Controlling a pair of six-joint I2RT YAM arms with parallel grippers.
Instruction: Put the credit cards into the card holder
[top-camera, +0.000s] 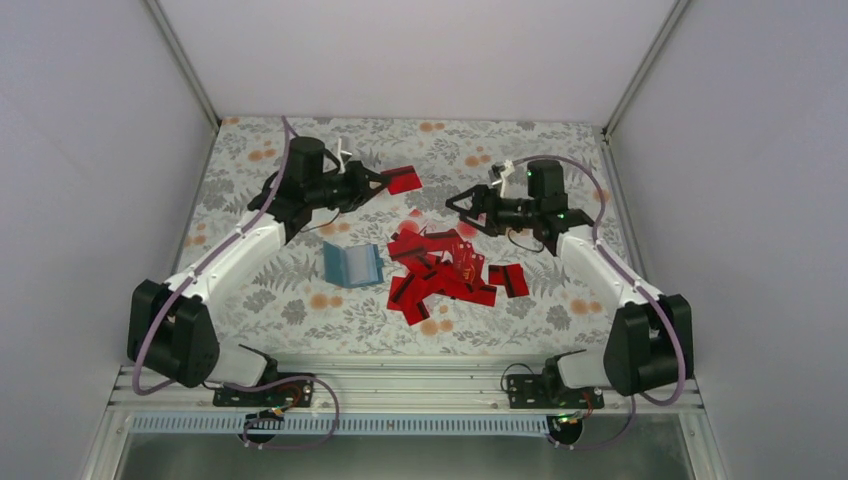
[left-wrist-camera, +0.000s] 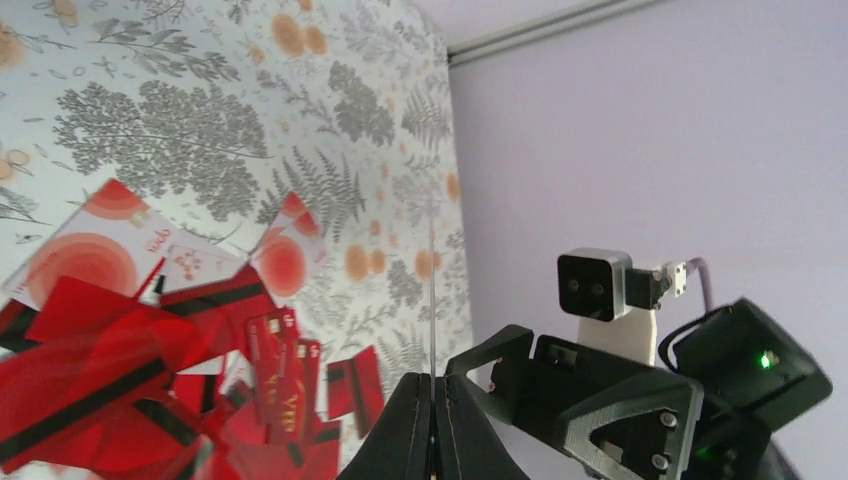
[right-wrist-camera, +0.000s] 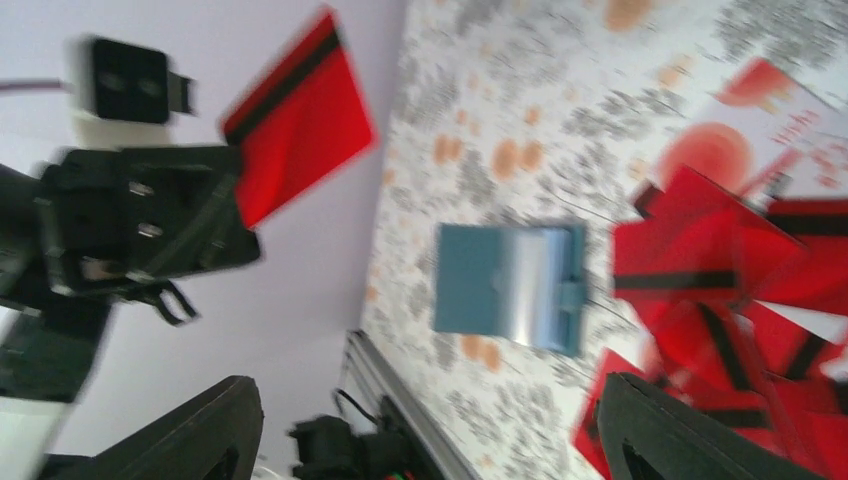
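A heap of red credit cards (top-camera: 445, 270) with black stripes lies at the middle of the table, and it also shows in the left wrist view (left-wrist-camera: 120, 370) and the right wrist view (right-wrist-camera: 740, 270). The teal card holder (top-camera: 352, 264) lies open just left of the heap (right-wrist-camera: 510, 285). Above the table at the back, my left gripper (top-camera: 385, 183) is shut on one credit card (top-camera: 405, 180). That card appears edge-on as a thin line (left-wrist-camera: 432, 290) rising from the jaws (left-wrist-camera: 433, 378). My right gripper (top-camera: 458, 212) hangs open and empty, facing the left one (right-wrist-camera: 425, 385).
The table carries a floral cover (top-camera: 300, 310) and is boxed in by white walls on three sides. An aluminium rail (top-camera: 400, 385) with the arm bases runs along the near edge. A few red-and-white cards (left-wrist-camera: 110, 250) lie beside the heap.
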